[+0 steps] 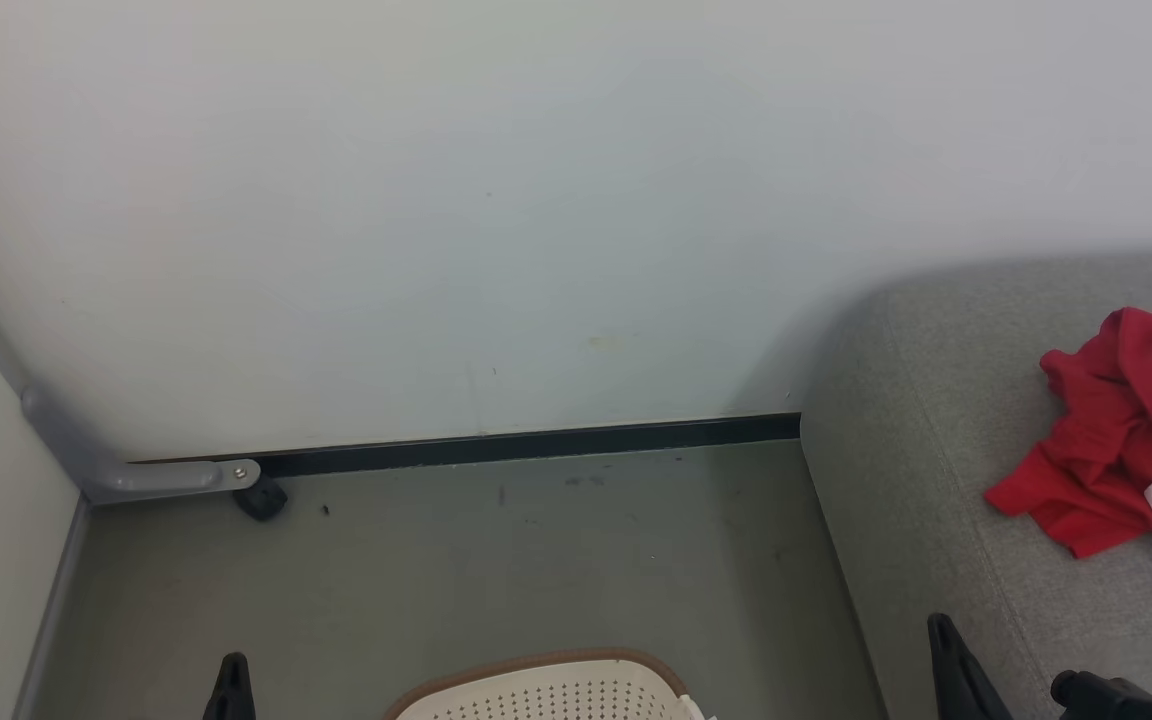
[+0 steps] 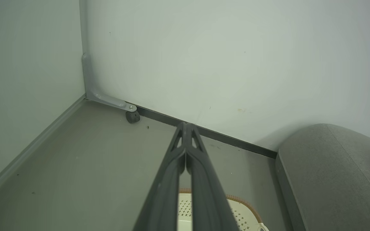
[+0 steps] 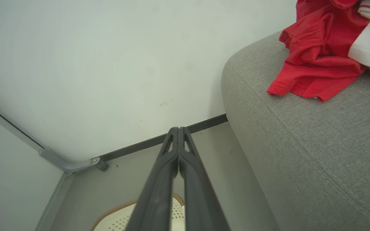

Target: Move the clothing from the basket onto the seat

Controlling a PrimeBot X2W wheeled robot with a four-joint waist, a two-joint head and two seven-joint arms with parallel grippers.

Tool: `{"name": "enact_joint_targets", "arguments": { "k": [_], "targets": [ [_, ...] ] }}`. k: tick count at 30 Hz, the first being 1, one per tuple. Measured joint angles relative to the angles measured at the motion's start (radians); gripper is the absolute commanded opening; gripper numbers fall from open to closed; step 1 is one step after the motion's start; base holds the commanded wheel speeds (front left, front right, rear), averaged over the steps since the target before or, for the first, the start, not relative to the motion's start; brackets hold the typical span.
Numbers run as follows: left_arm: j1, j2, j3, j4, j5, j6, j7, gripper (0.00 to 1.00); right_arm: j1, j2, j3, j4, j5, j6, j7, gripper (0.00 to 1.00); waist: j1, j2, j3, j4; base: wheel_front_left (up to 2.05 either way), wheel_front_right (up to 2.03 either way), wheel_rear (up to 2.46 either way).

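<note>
Grey floor (image 1: 456, 560) meets a pale wall (image 1: 436, 220). At lower left, the left gripper (image 1: 232, 682) hangs empty, jaws pressed together. The cream perforated basket (image 1: 536, 664) peeks in at bottom centre, its contents unseen. The right gripper (image 1: 941, 640), jaws also closed on nothing, sits beside the grey sofa seat (image 1: 916, 430), where red-and-white clothing (image 1: 1106, 450) lies crumpled: soft, light, probably easiest pinched at a raised fold.

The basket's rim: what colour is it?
Brown. The basket shows its rim best in the head view.
</note>
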Motion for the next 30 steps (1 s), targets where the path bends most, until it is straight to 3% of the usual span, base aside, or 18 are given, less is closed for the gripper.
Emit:
{"name": "enact_joint_targets", "arguments": {
  "k": [30],
  "targets": [
    [-0.041, -0.012, 0.055, 0.018, -0.412, -0.073, 0.105, 0.00, -0.026, 0.045, -0.158, 0.030, 0.403, 0.072, 0.115, 0.00, 0.0000, 0.0001, -0.001, 0.005, 0.00, 0.00, 0.00]
  ]
}}
